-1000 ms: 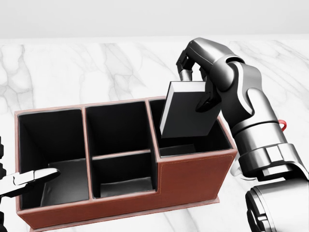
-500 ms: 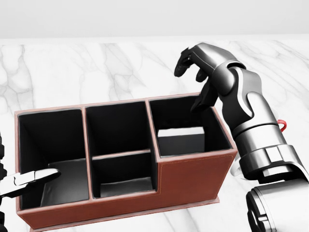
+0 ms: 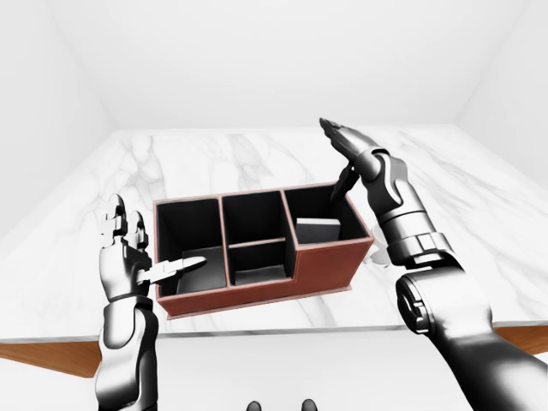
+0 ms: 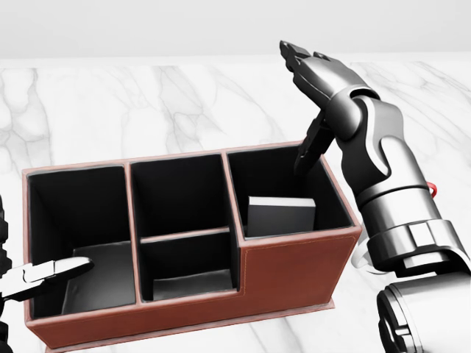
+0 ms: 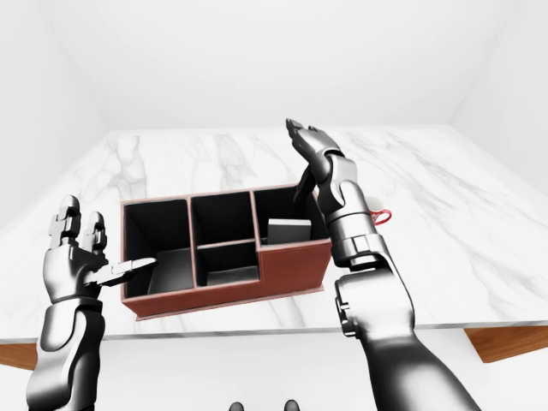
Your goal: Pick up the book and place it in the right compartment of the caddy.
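The brown caddy (image 4: 294, 268) with black insides stands on the white marble table (image 4: 110, 103). The grey book (image 4: 280, 215) lies inside its right compartment, leaning against the near wall. My right hand (image 4: 313, 81) is open and empty, fingers stretched out, raised above the far right corner of the caddy. My left hand (image 3: 128, 248) is open at the caddy's left end, with one finger (image 4: 51, 271) reaching over the rim into the left compartment.
A small red ring (image 5: 385, 213) lies on the table to the right of the caddy, behind my right arm. The table's near edge (image 3: 257, 321) runs across the bottom of the eye views, with wood trim at both corners.
My right hand let go of the book, which dropped into the right compartment and tipped down. The hand then opened wide and lifted. The left hand stayed still.
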{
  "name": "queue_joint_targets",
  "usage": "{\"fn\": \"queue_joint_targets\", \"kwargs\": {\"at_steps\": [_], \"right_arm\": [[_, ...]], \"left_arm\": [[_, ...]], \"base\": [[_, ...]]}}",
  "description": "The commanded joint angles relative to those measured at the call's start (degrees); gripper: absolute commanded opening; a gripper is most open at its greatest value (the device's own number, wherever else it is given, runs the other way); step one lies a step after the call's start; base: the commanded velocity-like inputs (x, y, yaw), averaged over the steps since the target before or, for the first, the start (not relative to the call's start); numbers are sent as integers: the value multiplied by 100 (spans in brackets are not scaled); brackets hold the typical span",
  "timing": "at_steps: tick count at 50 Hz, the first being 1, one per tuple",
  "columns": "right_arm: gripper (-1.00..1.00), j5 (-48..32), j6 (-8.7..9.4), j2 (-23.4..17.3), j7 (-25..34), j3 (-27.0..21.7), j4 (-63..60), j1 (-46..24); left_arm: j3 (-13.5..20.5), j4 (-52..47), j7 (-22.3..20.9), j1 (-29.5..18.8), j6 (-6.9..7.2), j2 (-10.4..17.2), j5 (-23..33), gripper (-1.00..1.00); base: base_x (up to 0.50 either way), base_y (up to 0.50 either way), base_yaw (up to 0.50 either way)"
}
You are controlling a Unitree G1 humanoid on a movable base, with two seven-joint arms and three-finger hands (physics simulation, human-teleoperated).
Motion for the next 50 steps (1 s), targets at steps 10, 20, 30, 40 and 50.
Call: {"fn": "queue_joint_targets", "kwargs": {"at_steps": [10,20,30,40,50], "right_arm": [[100,-170,0,40,572,-6,-1376,180],[100,-473,0,93,1157,-103,-2777,375],[100,-371,0,106,870,-124,-2647,428],[100,-349,0,126,797,-99,-2647,476],[100,-373,0,106,881,-108,-2824,486]], "left_arm": [[-50,57,43,-34,0,-22,8,100],[-47,29,43,-25,0,-28,4,100],[-45,71,37,-29,0,-29,11,100],[-67,70,34,-20,0,-39,28,100],[-50,134,28,-33,0,-30,18,100]], "base": [[0,0,0],[0,0,0],[0,0,0],[0,0,0],[0,0,0]]}}
